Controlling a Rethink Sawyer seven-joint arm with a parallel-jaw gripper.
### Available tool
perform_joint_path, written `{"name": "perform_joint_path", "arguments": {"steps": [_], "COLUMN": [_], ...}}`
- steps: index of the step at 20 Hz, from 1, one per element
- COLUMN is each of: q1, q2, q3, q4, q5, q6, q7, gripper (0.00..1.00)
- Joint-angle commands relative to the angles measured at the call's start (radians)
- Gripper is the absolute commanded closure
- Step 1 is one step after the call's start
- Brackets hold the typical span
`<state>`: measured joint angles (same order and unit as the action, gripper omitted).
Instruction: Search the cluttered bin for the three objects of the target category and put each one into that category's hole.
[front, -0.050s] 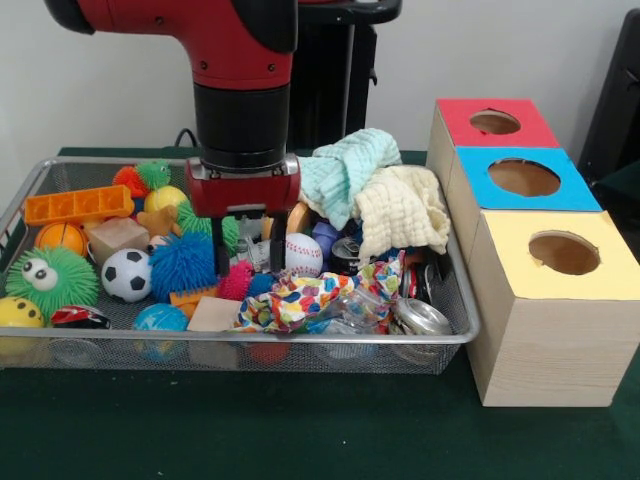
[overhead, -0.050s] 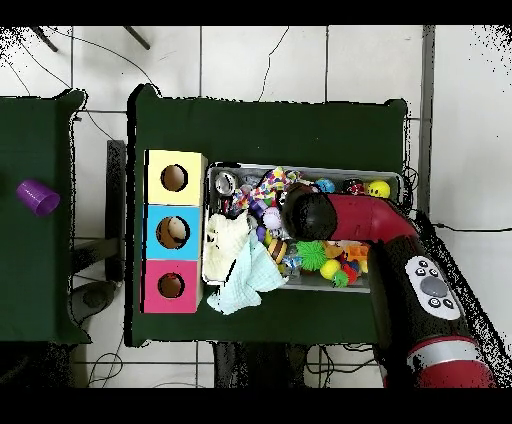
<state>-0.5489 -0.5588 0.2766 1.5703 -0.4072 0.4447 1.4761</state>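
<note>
Clutter fills one wire-mesh bin (front, -0.050s: 460, 320) on the green table (front, -0.050s: 300, 430). Counted from the front view: one soccer ball (front, -0.050s: 127, 274), one baseball (front, -0.050s: 303, 254), one small basketball (front, -0.050s: 60, 238), one blue spiky ball (front, -0.050s: 183, 264), one green spiky ball with eyes (front, -0.050s: 52, 279), two yellow balls (front, -0.050s: 164, 198) and one blue globe ball (front, -0.050s: 160, 320). Two plain cloths lie heaped at the bin's far right, one mint (front, -0.050s: 348, 170) and one cream (front, -0.050s: 402, 210), and a third, spotted in many colours (front, -0.050s: 300, 298), lies crumpled near the front. Two crushed cans show: one dark (front, -0.050s: 347, 254), one silver (front, -0.050s: 420, 316). One orange block (front, -0.050s: 78, 205) with holes sits at the far left, and a tan wood block (front, -0.050s: 118, 238) just beside it.

The gripper (front, -0.050s: 247, 262) hangs over the middle of the bin with its two black fingers (front, -0.050s: 221, 258) parted and nothing between them, tips down among the toys between the blue spiky ball and the baseball.

Three boxes stand in a row just beside the bin, each with one round hole on top: red (front, -0.050s: 497, 123), blue (front, -0.050s: 525, 178) and yellow (front, -0.050s: 560, 252). From overhead, something pale lies inside the blue box's hole (overhead, -0.050s: 174, 231); the other two holes look dark. A purple cup (overhead, -0.050s: 37, 196) lies on its side well apart on a second table.

No writing or brand can be read on anything.
</note>
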Motion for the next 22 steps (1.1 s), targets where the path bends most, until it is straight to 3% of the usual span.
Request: {"name": "perform_joint_path", "arguments": {"steps": [1, 10, 22], "q1": [-0.008, -0.014, -0.02], "q2": [0.086, 0.108, 0.1], "q3": [0.007, 0.005, -0.008], "q4": [-0.029, -0.017, 0.046], "q5": [-0.05, -0.033, -0.029], "q6": [-0.022, 0.058, 0.038], "q7": [0.033, 0.011, 0.035], "gripper": [0.0, 0.0, 0.0]}}
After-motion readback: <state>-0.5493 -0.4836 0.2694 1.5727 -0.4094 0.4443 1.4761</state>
